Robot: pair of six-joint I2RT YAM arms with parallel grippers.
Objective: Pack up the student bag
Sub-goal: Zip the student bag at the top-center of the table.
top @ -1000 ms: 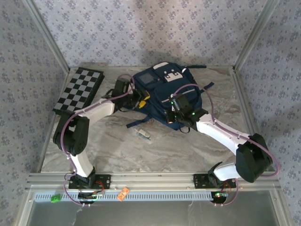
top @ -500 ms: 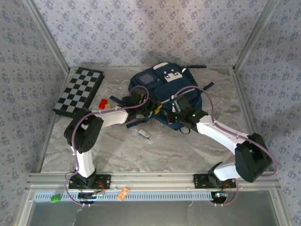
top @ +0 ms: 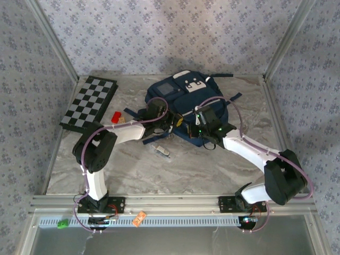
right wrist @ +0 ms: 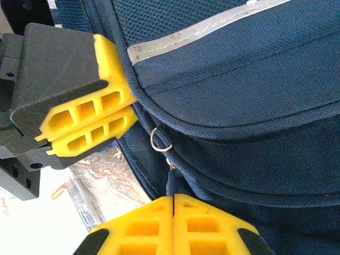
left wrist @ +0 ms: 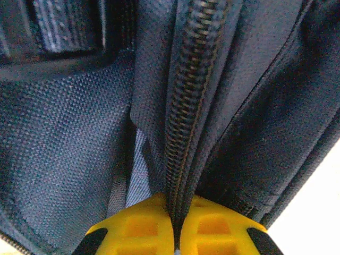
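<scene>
Over the last second the left arm had swung from the backpack's point(top: 183, 95) left side across to its near edge, uncovering a small red block point(top: 115, 116) on the table point(top: 212, 164), and its jaws had closed; the right arm had hardly shifted. The backpack lay toward the back of the table, right of the chessboard point(top: 89, 103), with its white-patched pocket facing up. The left gripper point(left wrist: 175, 226) was clamped shut on the closed zipper point(left wrist: 191, 106), whose line of teeth ran straight down between the yellow fingers. The right gripper point(right wrist: 173, 212) sat just beside it at the same near edge, its fingers pressed together on a dark pull tab point(right wrist: 170, 180) hanging from a small metal ring point(right wrist: 159, 141). From the right wrist, the left gripper's fingers point(right wrist: 87, 130) showed squeezed against the bag's seam, below a grey stripe point(right wrist: 202, 26). A small pale object point(top: 163, 151) lay on the table in front of the bag, apart from both arms.
</scene>
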